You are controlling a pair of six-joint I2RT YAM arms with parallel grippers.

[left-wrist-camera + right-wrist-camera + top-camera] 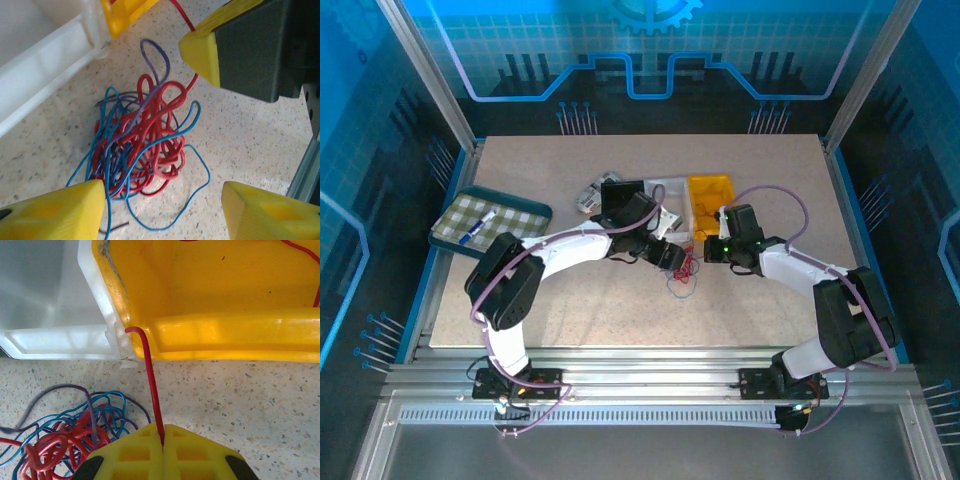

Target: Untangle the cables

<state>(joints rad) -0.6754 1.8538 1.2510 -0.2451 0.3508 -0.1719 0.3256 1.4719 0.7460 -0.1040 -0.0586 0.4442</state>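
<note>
**Right gripper holds red strand; left poised over tangle**

The tangled cables [140, 145] lie mid-frame, just above the left gripper [162, 207], whose fingers stand wide apart. At bottom centre, the right gripper [162, 445] clamps one red cable [152, 390] running straight up to the yellow bin [225, 335].

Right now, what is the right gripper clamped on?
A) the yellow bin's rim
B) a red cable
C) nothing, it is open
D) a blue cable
B: in the right wrist view the right gripper is shut on a red cable that runs up to the yellow bin.
</note>
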